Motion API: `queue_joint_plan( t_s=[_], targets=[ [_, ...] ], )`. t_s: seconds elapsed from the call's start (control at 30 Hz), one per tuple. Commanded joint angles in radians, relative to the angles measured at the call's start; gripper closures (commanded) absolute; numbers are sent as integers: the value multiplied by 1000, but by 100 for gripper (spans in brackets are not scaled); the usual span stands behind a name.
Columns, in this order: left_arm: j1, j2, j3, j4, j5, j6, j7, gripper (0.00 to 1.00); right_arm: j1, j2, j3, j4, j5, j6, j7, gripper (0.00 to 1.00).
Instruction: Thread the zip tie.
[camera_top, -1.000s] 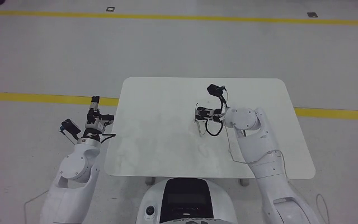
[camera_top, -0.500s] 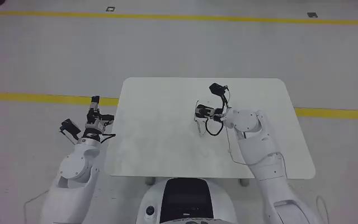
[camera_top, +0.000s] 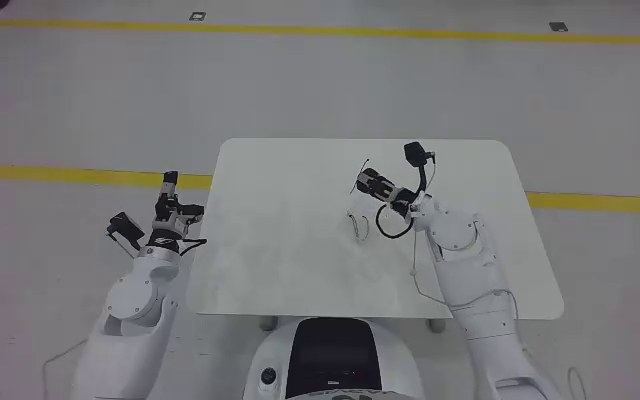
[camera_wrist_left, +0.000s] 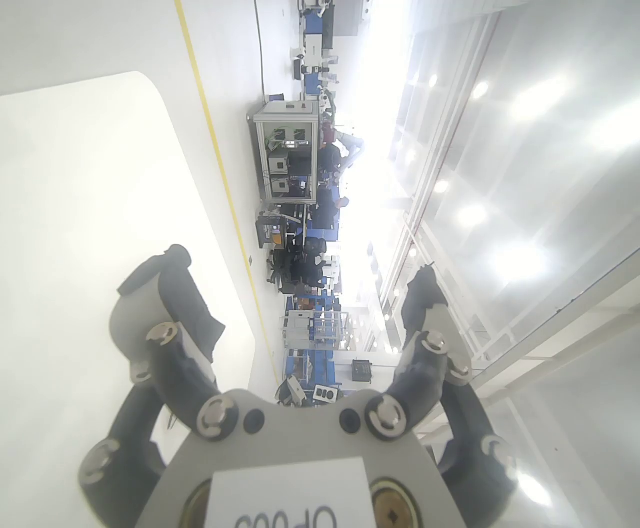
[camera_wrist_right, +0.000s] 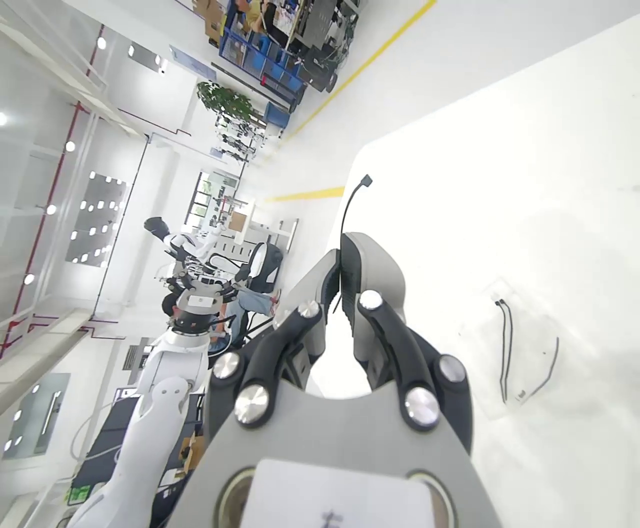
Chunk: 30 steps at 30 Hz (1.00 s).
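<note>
Two pincers show in the top view, well apart from each other. The right pincer (camera_top: 364, 180) sits right of the frame's centre, over the white, round-cornered bench (camera_top: 280, 200), and its fingers are pressed together on a thin black plastic zip tie (camera_top: 365, 165). A short length of the tie pokes out past the fingertips toward the upper part of the frame. The right wrist view gives the grip up close: the grey fingers (camera_wrist_right: 375, 270) with their ribbed black pads meet, and the strap is pinched between them. From there the tie runs on in a slight curve and ends in its small square head (camera_wrist_right: 366, 180), which nothing holds. Just below this pincer in the top view, a clear, flat plastic bag (camera_top: 357, 225) lies on the bench. The right wrist view shows several more black zip ties (camera_wrist_right: 505, 350) lying flat within the bag's outline, apart from the pincer. The left pincer (camera_top: 172, 192) is in the left part of the top view, beyond the bench's left edge and pointing toward the upper frame. In the left wrist view its dark fingers (camera_wrist_left: 170, 295) are spread wide apart, beside the bench's rounded corner.
</note>
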Motion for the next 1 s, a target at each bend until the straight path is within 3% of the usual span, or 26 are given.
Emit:
queue_joint_plan(
  t_s=[0.0, 0.17, 0.37, 0.5, 0.53, 0.57, 0.8, 0.97],
  targets=[
    [0, 0, 0, 0, 0, 0, 0, 0, 0, 0, 0, 0, 0, 0, 0, 100],
    [-5, 1, 6, 4, 22, -4, -31, 0, -14, 0, -8, -12, 11, -6, -58, 100],
    [-11, 17, 11, 24, 125, 14, -283, 0, -35, 2, -12, -38, 17, -17, -179, 100],
    [-32, 24, 26, 42, 137, 8, -424, 0, -48, 4, -15, -43, 28, -18, -240, 100],
    [-34, 26, 25, 47, 155, -11, -439, 0, -48, 5, -19, -42, 22, -13, -243, 100],
    [-36, 26, 19, 48, 170, -28, -412, 0, -47, 6, -17, -47, 13, -8, -259, 100],
    [-36, 26, 19, 48, 170, -28, -412, 0, -47, 6, -17, -47, 13, -8, -259, 100],
    [-58, 30, 61, 45, 187, -60, -547, 0, -58, 6, -42, -51, -19, -2, -310, 100]
  ],
)
